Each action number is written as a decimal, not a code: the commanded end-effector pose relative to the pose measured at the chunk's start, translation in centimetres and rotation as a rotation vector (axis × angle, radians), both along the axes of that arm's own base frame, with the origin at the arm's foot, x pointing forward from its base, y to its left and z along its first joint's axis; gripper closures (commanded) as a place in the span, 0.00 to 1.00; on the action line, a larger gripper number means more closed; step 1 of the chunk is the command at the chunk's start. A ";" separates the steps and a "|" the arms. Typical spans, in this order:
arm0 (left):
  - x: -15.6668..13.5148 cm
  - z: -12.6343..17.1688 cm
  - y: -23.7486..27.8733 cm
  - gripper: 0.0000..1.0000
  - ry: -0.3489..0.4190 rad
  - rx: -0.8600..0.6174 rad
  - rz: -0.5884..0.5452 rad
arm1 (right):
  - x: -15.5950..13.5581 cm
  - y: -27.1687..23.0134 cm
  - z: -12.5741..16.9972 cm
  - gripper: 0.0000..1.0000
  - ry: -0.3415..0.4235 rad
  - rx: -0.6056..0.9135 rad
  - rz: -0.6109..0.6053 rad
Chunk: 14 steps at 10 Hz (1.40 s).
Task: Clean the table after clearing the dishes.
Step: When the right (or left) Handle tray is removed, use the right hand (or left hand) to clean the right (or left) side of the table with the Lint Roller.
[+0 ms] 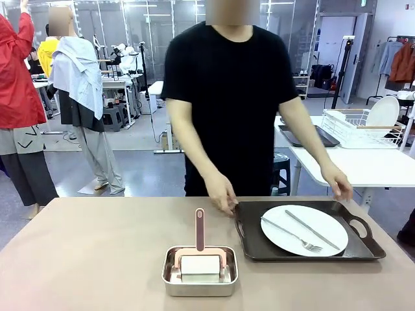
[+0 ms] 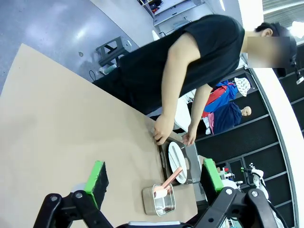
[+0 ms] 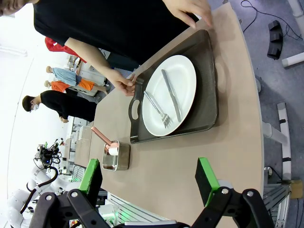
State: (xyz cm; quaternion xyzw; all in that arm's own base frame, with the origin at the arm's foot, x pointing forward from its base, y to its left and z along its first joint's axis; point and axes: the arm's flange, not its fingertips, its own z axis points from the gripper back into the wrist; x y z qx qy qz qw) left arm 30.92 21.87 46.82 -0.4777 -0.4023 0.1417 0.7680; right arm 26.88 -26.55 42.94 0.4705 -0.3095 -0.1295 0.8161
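Clearing seemed in hand: the plate (image 1: 324, 223) with fork (image 1: 292, 234) and knife (image 1: 314, 231) sat on a tray (image 1: 249, 227) at the table (image 1: 84, 253)'s right, a person's hands (image 1: 222, 194) by its far corners; left gripper (image 2: 154, 176) and right gripper (image 3: 148, 175) hung spread, empty; the next move likely needed a grip on the roller (image 1: 200, 262)'s handle.

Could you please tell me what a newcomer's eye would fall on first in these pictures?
Probably the person in a black shirt across the table, reaching to the dark tray on the right. On that tray lies a white plate with a fork and a knife across it. Near the front middle sits a steel pan holding a pink-handled roller.
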 end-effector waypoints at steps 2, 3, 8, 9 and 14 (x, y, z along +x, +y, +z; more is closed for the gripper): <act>-0.2 0.2 0.2 0.00 0.021 -0.002 -0.007 | -0.2 0.1 0.2 0.00 -0.011 0.004 0.003; -0.2 0.2 0.2 0.00 0.021 -0.002 -0.007 | -0.2 0.1 0.2 0.00 -0.011 0.004 0.003; -0.2 0.2 0.2 0.00 0.021 -0.002 -0.007 | -0.2 0.1 0.2 0.00 -0.011 0.004 0.003; -0.2 0.2 0.2 0.00 0.021 -0.002 -0.007 | -0.2 0.1 0.2 0.00 -0.011 0.004 0.003; -0.2 0.2 0.2 0.00 0.021 -0.002 -0.007 | -0.2 0.1 0.2 0.00 -0.011 0.004 0.003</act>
